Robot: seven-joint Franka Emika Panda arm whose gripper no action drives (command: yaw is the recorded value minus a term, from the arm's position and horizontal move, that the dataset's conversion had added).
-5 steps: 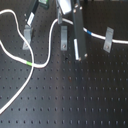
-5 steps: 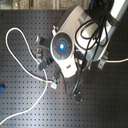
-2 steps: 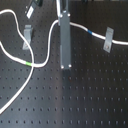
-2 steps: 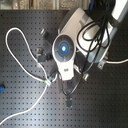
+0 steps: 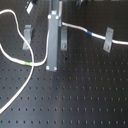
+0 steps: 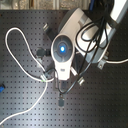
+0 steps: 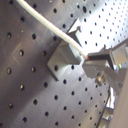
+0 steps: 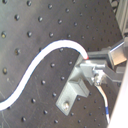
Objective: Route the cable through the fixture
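Routing is judged partly done. On the perforated desk [image 5: 90, 95], the cable [image 5: 20, 32] loops wide on the first exterior view's left, its green band [image 5: 27, 63] lying flat; a farther stretch with the blue band [image 5: 89, 33] reaches the right bracket [image 5: 108, 40]. The tool [image 7: 95, 62] appears clamped on the cable beside the middle bracket [image 7: 62, 60] in both wrist views. The left bracket [image 5: 27, 36] looks unthreaded. Whether the cable sits in the middle slot is hidden by the arm [image 6: 65, 50].

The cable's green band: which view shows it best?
The first exterior view: the green band sits unobstructed on the cable. The second exterior view shows it small beside the arm. Neither wrist view shows it clearly.
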